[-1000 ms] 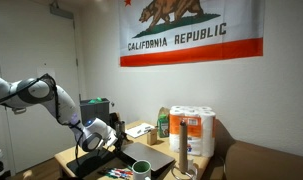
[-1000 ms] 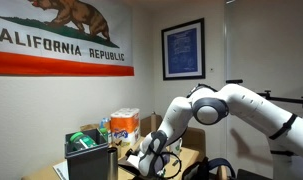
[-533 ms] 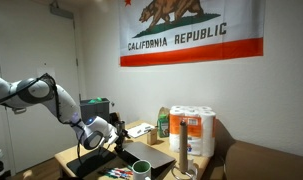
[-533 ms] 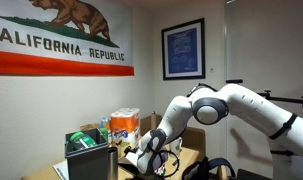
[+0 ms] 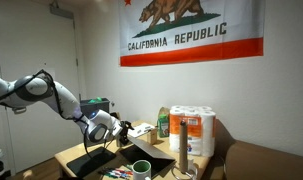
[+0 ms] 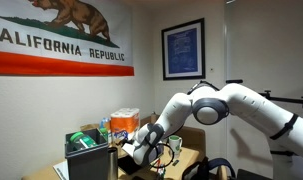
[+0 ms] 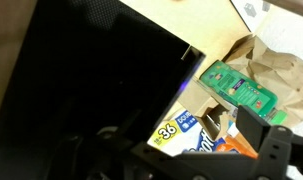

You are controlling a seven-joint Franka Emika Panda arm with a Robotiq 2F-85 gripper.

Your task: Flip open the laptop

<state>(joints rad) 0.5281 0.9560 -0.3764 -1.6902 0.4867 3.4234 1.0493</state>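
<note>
In the wrist view, the dark parts of the tool (image 7: 181, 152) cross the bottom edge. The fingers are apart and grip nothing.

Just beyond them, the laptop (image 7: 81, 80) fills the left half of that view with a black, unlit surface ending in a straight edge. Pale wood of the table (image 7: 191, 20) shows past that edge. Beside the laptop lie a printed box with the number 36 (image 7: 179, 130), a green packet (image 7: 239, 90) and crumpled brown paper (image 7: 281, 50).

In an exterior view, the laptop (image 5: 96, 158) stands partly open in the middle of the table. The tool (image 5: 108, 124) hangs just above its far edge on a white arm (image 5: 36, 90) that reaches in from the left. The lid is lifted partway, at a slant.

A white mug (image 5: 141, 168) stands near the laptop at the table's front edge. Farther back and to the right are a green bottle (image 5: 163, 123) and a pack of white paper rolls (image 5: 198, 130).

In an exterior view from the opposite side, an upright dark grey box (image 6: 91, 162) stands in the foreground, with the tool just behind it.

On the far wall hang a California Republic flag (image 5: 191, 30) and a framed blue print (image 6: 182, 48).
</note>
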